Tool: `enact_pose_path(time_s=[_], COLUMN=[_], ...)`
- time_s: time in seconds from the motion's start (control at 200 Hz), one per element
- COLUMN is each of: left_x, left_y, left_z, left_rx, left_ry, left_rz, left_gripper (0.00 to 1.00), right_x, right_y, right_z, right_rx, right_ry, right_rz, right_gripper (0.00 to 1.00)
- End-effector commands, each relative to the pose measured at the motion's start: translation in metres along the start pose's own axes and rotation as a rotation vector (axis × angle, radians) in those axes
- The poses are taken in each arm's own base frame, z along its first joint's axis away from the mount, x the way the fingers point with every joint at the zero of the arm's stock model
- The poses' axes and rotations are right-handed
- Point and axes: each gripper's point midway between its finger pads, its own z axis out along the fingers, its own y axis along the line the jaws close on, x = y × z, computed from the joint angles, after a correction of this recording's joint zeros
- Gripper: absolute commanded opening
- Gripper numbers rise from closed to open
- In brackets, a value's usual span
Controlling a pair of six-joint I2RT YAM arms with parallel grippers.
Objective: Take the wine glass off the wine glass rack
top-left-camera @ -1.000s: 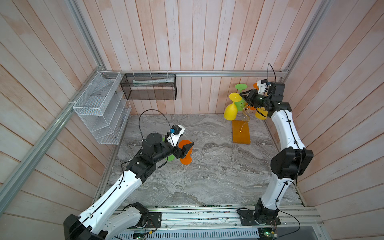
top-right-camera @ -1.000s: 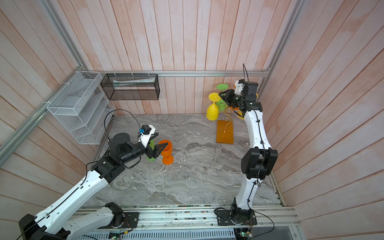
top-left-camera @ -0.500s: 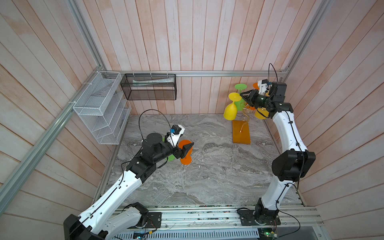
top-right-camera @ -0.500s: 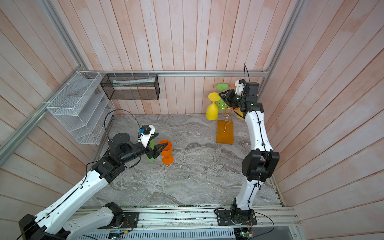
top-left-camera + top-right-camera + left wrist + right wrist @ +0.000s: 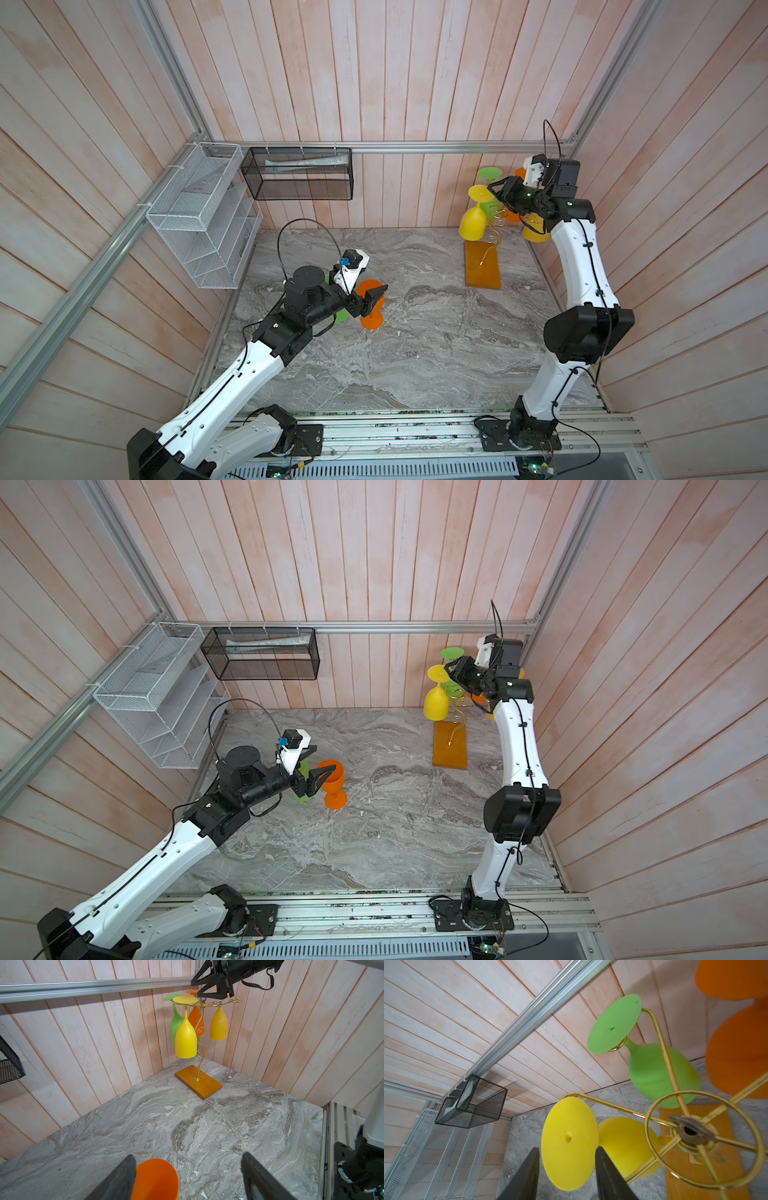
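The wine glass rack, gold wire on an orange-brown base, stands at the back right. Several glasses hang upside down from it. Nearest me is a yellow wine glass. My right gripper is at the rack's top, open, its fingers either side of that glass's foot disc, with a gap on one side. An orange glass stands upright on the table. My left gripper hangs open over it, one finger beside its rim.
A green glass stands on the table, partly hidden by my left arm. Green, orange and amber glasses also hang on the rack, close to the corner walls. A black mesh basket and white wire shelf hang at the back left.
My right gripper's jaws have spread wider around the yellow glass's foot. The left arm and the glasses on the table have not moved.
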Motion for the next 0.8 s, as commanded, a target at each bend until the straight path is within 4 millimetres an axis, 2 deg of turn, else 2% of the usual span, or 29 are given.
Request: enact_pose_path(time_s=[0.0, 0.575, 0.795], left_x=[0.002, 0.005, 0.007], left_y=[0.001, 0.003, 0.004], left_z=[0.003, 0.005, 0.005], left_rx=[-0.006, -0.012, -0.018], left_ry=[-0.001, 0.01, 0.014], left_rz=[-0.007, -0.007, -0.005], left_gripper=[0.81, 0.81, 0.81], right_x=[-0.004, -0.006, -0.001], right_y=[-0.001, -0.02, -0.008], right_z=[-0.003, 0.028, 0.038], right_rx=[0.05, 0.123, 0.053], right_ry=[-0.016, 0.007, 0.033], right_rz=[-0.037, -0.052, -0.041], right_gripper=[0.47, 0.51, 0.5])
